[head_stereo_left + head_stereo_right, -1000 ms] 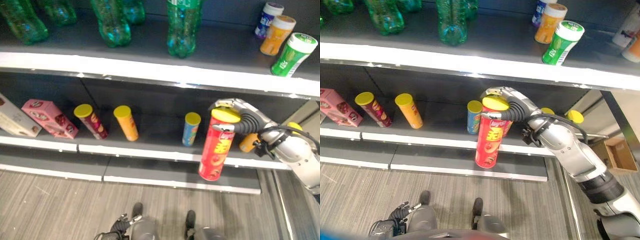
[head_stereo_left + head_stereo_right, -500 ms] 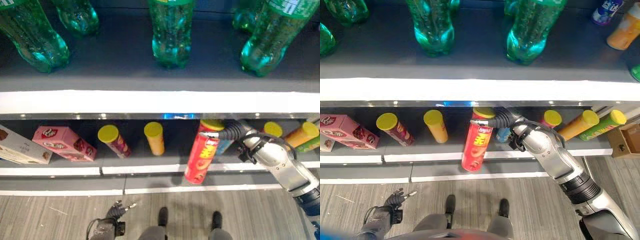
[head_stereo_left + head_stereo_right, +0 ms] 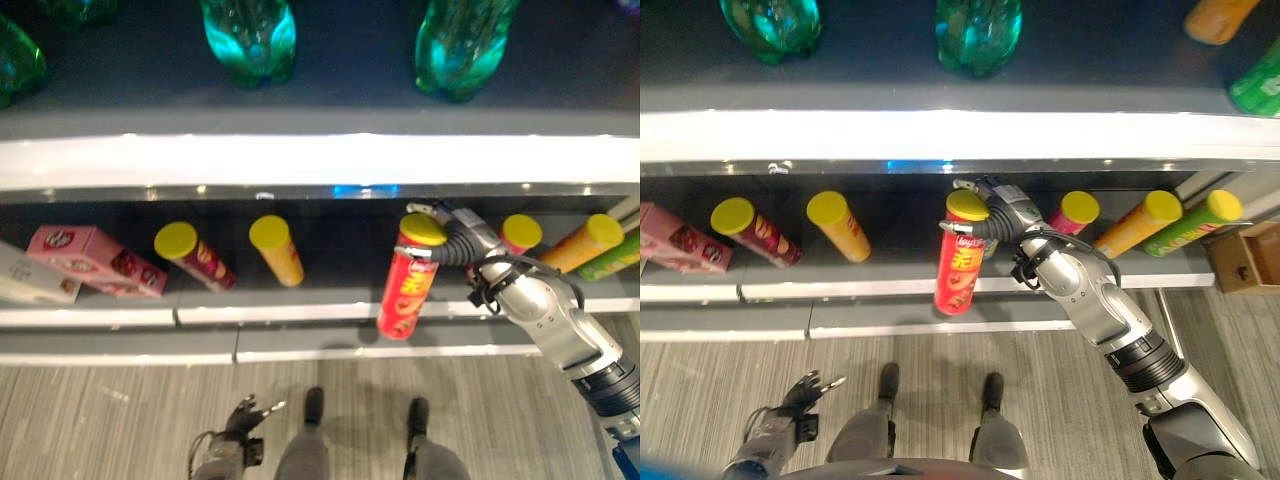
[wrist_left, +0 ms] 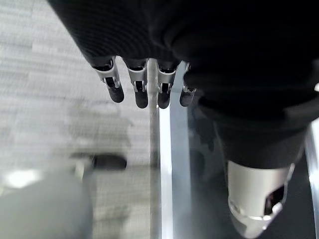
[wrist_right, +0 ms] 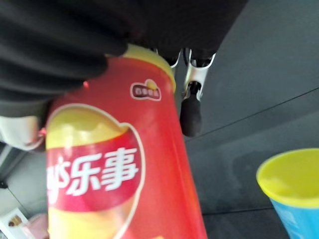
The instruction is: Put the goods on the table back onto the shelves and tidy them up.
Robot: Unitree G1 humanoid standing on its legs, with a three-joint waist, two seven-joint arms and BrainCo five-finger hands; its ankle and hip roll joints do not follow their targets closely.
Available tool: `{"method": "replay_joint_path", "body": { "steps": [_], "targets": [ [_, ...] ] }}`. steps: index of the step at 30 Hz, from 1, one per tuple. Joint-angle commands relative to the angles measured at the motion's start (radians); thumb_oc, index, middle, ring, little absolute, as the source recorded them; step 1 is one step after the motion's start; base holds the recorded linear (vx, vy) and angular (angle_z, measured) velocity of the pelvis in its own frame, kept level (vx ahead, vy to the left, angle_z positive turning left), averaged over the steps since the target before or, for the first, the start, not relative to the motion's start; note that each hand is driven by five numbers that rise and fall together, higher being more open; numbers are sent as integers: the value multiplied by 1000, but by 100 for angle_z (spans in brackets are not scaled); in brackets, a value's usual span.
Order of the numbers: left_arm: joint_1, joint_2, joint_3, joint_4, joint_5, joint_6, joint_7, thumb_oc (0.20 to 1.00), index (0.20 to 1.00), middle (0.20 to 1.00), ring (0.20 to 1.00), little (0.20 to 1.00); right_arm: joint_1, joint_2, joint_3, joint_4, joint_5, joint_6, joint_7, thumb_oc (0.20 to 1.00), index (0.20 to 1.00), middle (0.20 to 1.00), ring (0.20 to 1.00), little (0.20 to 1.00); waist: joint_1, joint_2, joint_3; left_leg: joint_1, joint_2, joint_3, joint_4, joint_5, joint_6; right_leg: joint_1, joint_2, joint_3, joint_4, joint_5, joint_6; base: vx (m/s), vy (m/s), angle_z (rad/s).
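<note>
Since the earlier frame the red chip can (image 3: 406, 282) has stayed at the lower shelf (image 3: 300, 312) front edge, gripped near its lid by the right hand (image 3: 1002, 212). Left hand (image 4: 144, 84) hangs relaxed, holding nothing. Placing step underway: next, push the can inward past the edge, right of the orange can (image 3: 277, 249), then release.

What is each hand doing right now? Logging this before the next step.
Left hand: open, fingers relaxed, holding nothing, down by the floor.
Right hand: shut on the red chip can near its yellow lid, at the lower shelf.

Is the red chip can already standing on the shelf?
No, the right hand holds the red chip can by its top, before the shelf edge.
</note>
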Motion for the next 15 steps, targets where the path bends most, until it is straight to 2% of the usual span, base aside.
{"method": "replay_joint_path", "body": {
  "steps": [1,3,6,15],
  "targets": [
    [-38,47,-24,48,-13,-18,20,1000,1000,1000,1000,1000,-110,8,-15,-30,-40,-19,-85,200,200,200,200,200,35,-12,-19,1,11,-4,0,-49,-25,21,-91,34,42,-35,50,-18,-35,10],
    [-38,46,-27,52,-12,-19,22,1000,1000,1000,1000,1000,-124,12,-9,-15,-53,-18,-97,200,200,200,200,200,38,-7,-13,-4,13,-5,0,-46,-27,20,-90,29,44,-37,49,-15,-7,3],
    [-51,42,-49,58,-14,-22,32,1000,1000,1000,1000,1000,-200,17,23,44,-106,-6,-148,200,200,200,200,200,55,15,18,-34,14,-16,0,-31,-30,-4,-91,20,59,-43,48,-49,-20,11],
    [-67,38,-83,45,-21,-28,52,1000,1000,1000,1000,1000,-288,1,28,84,-212,27,-226,200,200,200,200,200,79,47,39,-71,-3,-34,0,-22,-29,-20,-115,-10,74,-45,54,-2,14,17]
  ]
}}
